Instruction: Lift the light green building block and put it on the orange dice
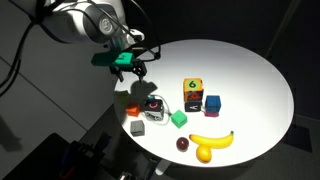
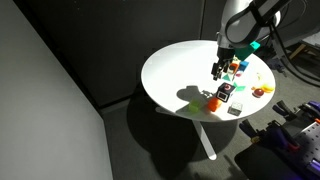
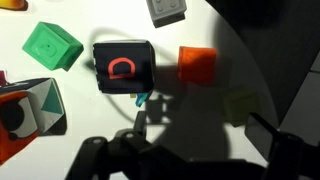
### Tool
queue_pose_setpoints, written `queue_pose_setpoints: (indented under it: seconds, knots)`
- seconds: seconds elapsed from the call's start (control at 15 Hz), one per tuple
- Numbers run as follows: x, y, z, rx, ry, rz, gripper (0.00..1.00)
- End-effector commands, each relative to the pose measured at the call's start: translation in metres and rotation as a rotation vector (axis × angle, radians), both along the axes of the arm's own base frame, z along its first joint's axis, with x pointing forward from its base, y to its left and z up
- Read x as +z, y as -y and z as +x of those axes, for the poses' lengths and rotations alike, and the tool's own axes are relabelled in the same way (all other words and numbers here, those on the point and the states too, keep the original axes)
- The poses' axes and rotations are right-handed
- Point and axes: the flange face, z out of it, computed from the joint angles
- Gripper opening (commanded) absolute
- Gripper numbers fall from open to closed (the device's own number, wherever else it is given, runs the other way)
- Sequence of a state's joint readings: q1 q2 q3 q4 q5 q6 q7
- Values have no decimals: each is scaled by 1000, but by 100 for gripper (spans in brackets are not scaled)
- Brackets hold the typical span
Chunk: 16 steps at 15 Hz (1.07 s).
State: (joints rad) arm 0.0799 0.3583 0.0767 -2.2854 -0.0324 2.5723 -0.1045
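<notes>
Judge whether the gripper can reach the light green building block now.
Probably yes: the gripper hovers above, jaws open; the light green building block lies uncovered, apart from the orange piece.

The arm (image 1: pixel 88 20) is made of rounded white shells with a soft shine, broken by darker grey bands at the joints; both exterior views show the same pale casing. At the wrist sits a teal-green fitting (image 1: pixel 120 60) (its exact shape is too small to make out), with thin dark cables (image 1: pixel 140 38) running close by. The gripper (image 1: pixel 138 76) is black with two slim fingers; in the wrist view it appears only as a dark, unlit outline.
</notes>
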Motion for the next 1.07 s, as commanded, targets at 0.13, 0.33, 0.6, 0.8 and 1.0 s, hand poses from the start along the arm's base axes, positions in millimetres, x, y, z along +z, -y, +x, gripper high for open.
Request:
queue_pose_setpoints:
  seconds: [0.13,0.33,0.6,0.8,1.0]
  knots:
    - [-18,-34,8,99,-8,-12,100]
    - [-26,-55,9,132,-17,-6,100]
    - [-40,-78,7,185,-20,-5,100]
    - [-52,-90,4,233,-9,-20,100]
    - [-65,-99,0,267,18,-26,100]
